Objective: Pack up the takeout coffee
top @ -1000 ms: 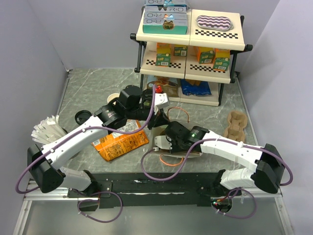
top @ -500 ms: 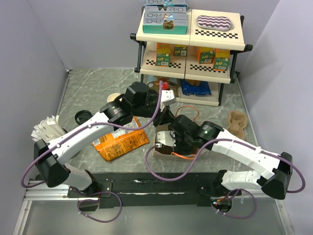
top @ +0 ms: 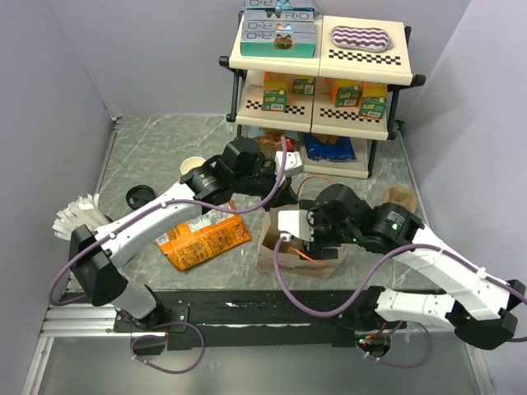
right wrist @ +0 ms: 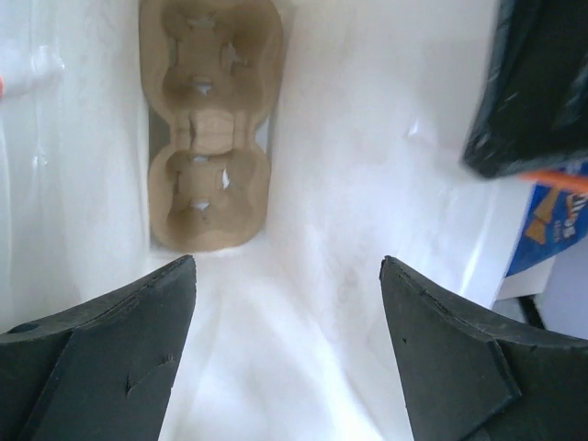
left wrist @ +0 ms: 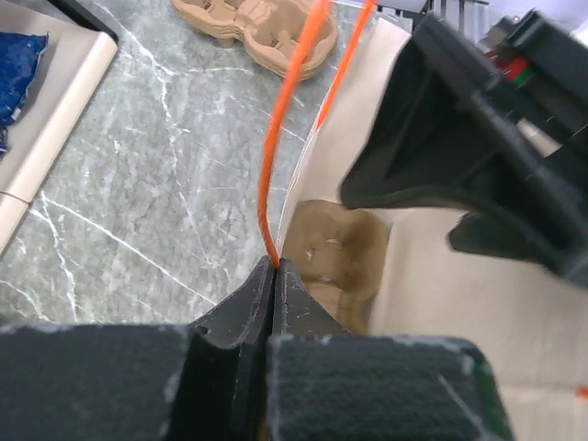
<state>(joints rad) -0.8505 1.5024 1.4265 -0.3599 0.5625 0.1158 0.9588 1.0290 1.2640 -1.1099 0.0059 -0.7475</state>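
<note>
The left pincer (left wrist: 274, 276) is squeezed tight on the thin orange handle (left wrist: 276, 138) of the paper bag (top: 276, 251), pinching the cord right at the bag's rim. The right pincer (right wrist: 287, 276) hangs over the bag's open mouth with its two fingers spread wide, gripping nothing.

Down at the bottom of the bag lies one cardboard cup carrier (right wrist: 207, 119) with two cup wells, lying flat against the white lining. A second carrier (top: 399, 204) sits on the tabletop (top: 148, 148) to the right of the bag, so that makes two.

Left of the bag lies one orange snack packet (top: 202, 239), its print too small to read. Further left there is one loose black lid (top: 138, 196) and a fan of white things (top: 78, 216) I can't identify. Beyond the bag on the left stands one lidless cup (top: 192, 164), partly behind the left arm.

Behind the bag is a shelf (top: 321, 58). The boxes (top: 278, 25) stacked on top read "R·O"; the green and orange cartons below are too small to read.

The takeout coffee I can't make out for certain in any view; the arms hide a good deal around the bag.
</note>
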